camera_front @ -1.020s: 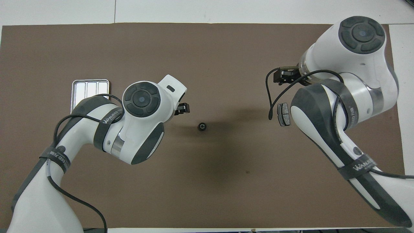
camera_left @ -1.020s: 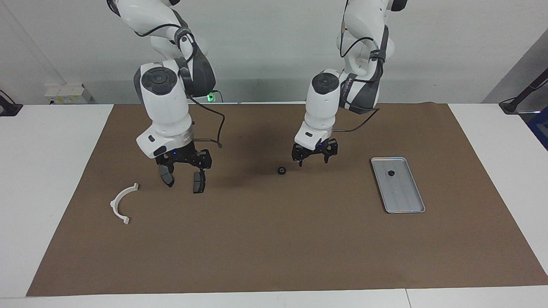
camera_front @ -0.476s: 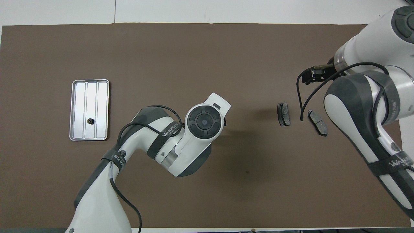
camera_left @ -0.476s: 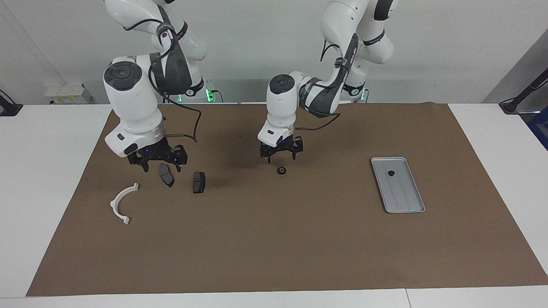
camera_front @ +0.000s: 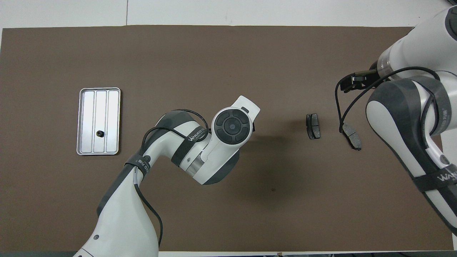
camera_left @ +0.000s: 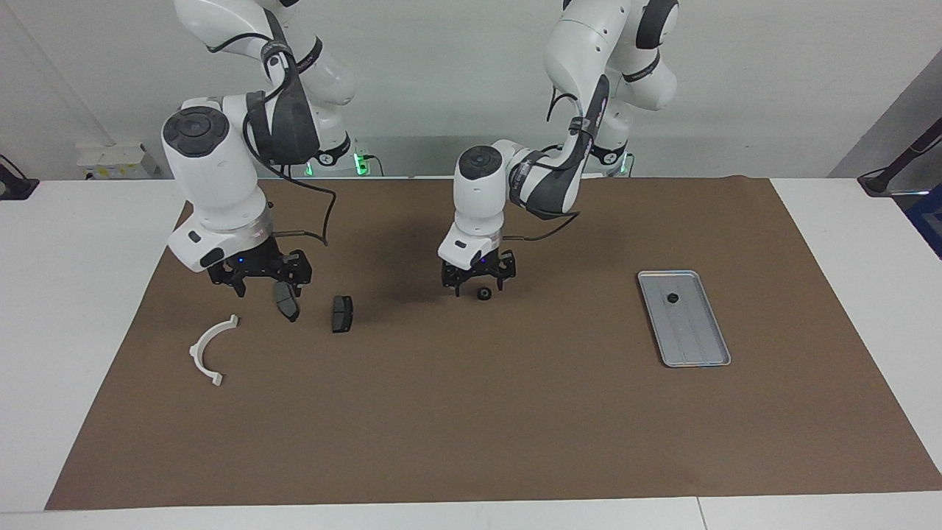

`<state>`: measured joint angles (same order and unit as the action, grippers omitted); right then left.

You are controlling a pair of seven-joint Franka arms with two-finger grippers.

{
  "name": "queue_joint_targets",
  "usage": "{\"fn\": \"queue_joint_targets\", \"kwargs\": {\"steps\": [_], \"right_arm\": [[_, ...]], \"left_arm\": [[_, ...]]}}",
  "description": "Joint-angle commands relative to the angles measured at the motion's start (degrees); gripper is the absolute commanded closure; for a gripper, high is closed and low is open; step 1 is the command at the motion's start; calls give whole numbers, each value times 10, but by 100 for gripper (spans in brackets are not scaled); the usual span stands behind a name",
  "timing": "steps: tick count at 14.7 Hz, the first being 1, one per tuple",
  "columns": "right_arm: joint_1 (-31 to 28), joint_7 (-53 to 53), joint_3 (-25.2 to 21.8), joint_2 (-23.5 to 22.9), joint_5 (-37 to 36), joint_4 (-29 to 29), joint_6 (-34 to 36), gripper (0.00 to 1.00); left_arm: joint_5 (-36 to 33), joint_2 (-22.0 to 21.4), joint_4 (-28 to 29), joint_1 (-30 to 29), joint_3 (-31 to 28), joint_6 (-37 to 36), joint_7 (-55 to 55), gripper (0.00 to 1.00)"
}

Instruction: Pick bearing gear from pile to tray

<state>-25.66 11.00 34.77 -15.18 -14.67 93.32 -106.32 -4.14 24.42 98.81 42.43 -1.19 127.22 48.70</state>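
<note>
Though hidden overhead by its arm, left claw apart over bearing gear.

A brown mat covers most of the white surface; a white box sits near the mat's corner.
</note>
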Motion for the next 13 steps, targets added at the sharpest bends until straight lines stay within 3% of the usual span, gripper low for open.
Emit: {"fn": "queue_joint_targets", "kwargs": {"steps": [1, 13], "right_arm": [[-11, -16, 5, 13, 17, 9, 4, 0], [-11, -16, 5, 13, 17, 9, 3, 0]], "left_arm": [[-17, 4, 7, -10, 0, 4, -1, 0], [-13, -8, 74, -4, 2, 65, -12, 0]]}}
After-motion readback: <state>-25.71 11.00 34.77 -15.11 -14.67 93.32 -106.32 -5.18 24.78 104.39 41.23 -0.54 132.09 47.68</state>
